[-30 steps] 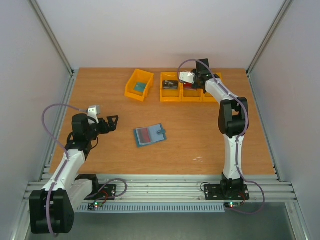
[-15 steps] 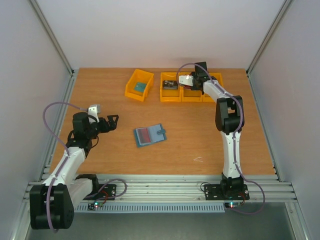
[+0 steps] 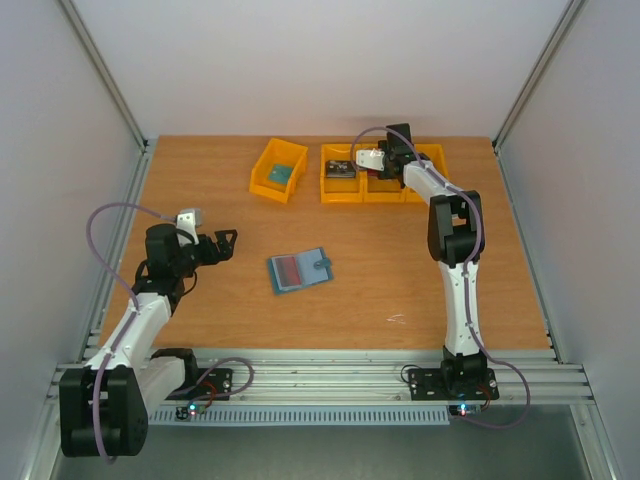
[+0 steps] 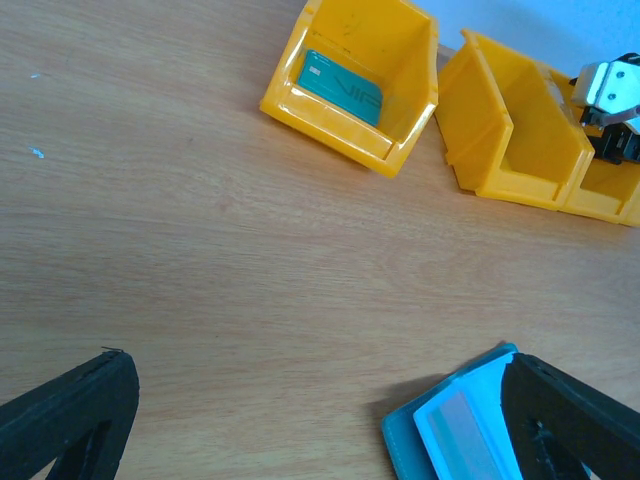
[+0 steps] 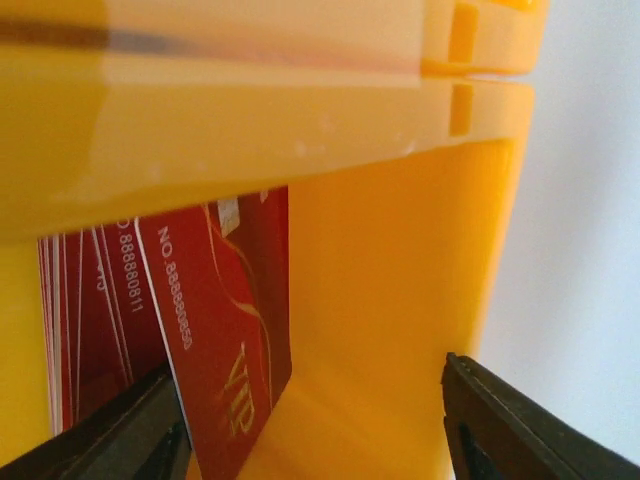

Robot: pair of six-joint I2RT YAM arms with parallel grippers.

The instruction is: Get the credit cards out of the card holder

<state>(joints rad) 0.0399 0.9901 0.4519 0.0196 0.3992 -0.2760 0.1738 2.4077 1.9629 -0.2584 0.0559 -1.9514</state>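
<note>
Holder (image 3: 300, 270) is lying open and flat mid-worktop (image 3: 400, 290), a red strip showing in its pocket. It is sitting well apart from every worktop edge and from the bins, with bare wood on all sides.

Left end effector (image 3: 222, 243) is hovering left of the holder, fingers spread wide, gripping nothing. In the left wrist view the holder's corner (image 4: 450, 430) is sitting just inside the right finger (image 4: 580, 420).

Lone bin (image 3: 279, 170) is sitting near the far edge, holding a teal card (image 3: 281, 173). Three-bin row (image 3: 342, 187) is lining the far edge just right of it, with a dark card (image 3: 341, 168) in its first bin.

Right end effector (image 3: 385, 162) is reaching into the row's middle bin, tight against the yellow walls. Its fingers are standing apart, clamping nothing. A red card (image 5: 230, 340) is leaning upright by its left finger (image 5: 130, 430), beside a red stack (image 5: 80, 320).
</note>
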